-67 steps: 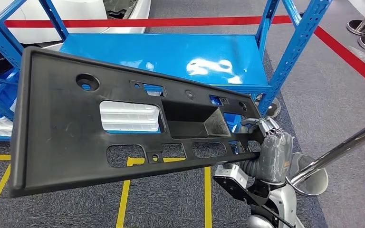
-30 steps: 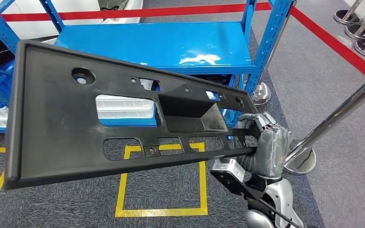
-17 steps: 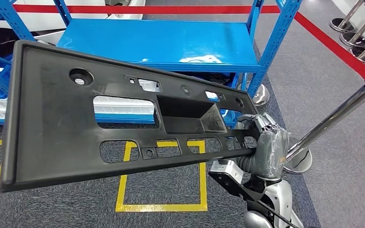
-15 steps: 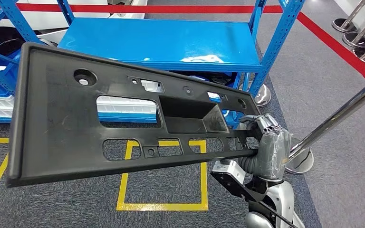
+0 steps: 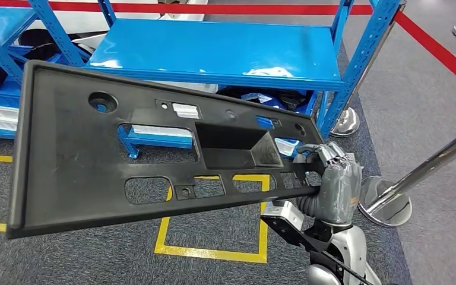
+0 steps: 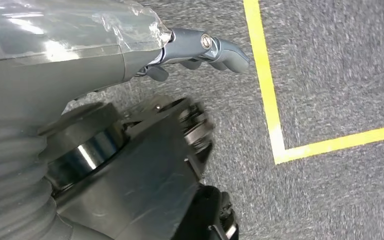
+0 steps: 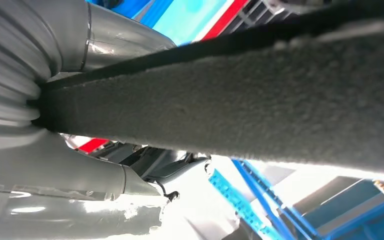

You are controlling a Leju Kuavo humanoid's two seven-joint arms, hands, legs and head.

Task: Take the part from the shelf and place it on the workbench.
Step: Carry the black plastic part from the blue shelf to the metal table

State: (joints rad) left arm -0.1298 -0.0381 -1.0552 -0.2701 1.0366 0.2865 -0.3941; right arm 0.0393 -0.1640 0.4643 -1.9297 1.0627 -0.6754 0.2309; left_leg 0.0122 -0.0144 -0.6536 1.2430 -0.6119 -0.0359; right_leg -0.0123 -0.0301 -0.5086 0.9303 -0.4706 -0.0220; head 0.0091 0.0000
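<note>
My right hand grips the part at its right end, fingers hooked over the top edge and through an end slot, thumb beneath. In the right wrist view the part's dark edge runs straight out from between my thumb and fingers. The whole long black panel juts out to my left from that one grip, tilted with its far end toward me and higher, held in the air in front of the blue shelf.

My left hand hangs at my side over the grey carpet, holding nothing; its fingers look loosely curled, and I cannot tell more than that.

The risk I see is leverage: so much panel hangs past one end grip that I judge it could twist or sag in my fingers and slide out, most likely on a turn. The far end also sweeps wide, so it might clip a shelf upright or the steel post to my right. No worktop is visible here, so the carrying is not done.
</note>
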